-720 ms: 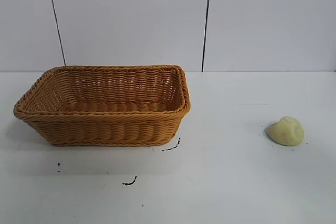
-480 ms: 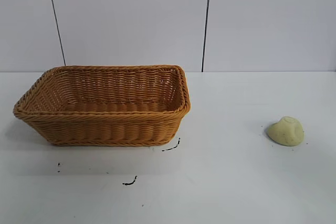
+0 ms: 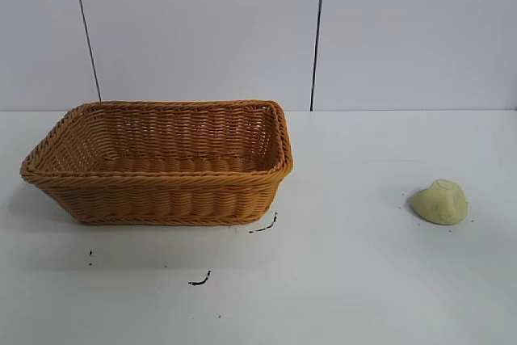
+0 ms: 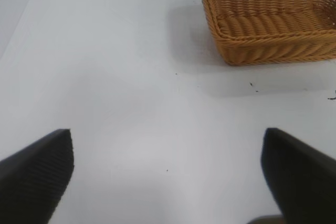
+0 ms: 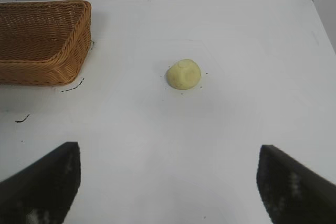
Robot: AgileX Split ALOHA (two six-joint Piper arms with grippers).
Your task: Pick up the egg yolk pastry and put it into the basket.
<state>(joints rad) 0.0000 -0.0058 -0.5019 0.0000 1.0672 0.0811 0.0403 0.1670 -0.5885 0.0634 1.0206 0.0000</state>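
While one woven wicker basket [image 3: 157,163] sits on the left part of the white table [image 3: 347,280], a single egg yolk pastry [image 3: 440,202] lies well apart from it on the right, resting on the tabletop with tiny crumbs around it. Two dark squiggle marks [image 3: 262,226] show near the basket's front corner. Both grippers hang over bare table with jaws spread wide, holding nothing: the right gripper [image 5: 168,182] faces the pastry, the left gripper [image 4: 167,177] faces the basket.
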